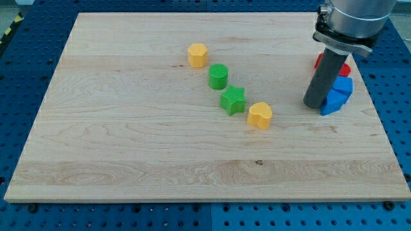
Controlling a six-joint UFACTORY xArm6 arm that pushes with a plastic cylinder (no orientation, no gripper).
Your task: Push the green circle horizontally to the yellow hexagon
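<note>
We are resting my tip [313, 104], a bare dark rod with no jaws to open or close, at the wooden board's right. The green circle block [218, 76] is lying well apart toward the view's left, slightly higher, with the yellow hexagon block [198, 55] just beyond it, up-left.

Red block [343, 68] mostly behind rod [326, 77].

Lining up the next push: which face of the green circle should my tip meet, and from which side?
Meet the green circle on its right-hand wall, coming from the view's right, since the yellow hexagon lies to its left and slightly above. Its round side may let it slip off, so aim centrally. My tip is far right by the blue blocks; stay above the green star.
</note>
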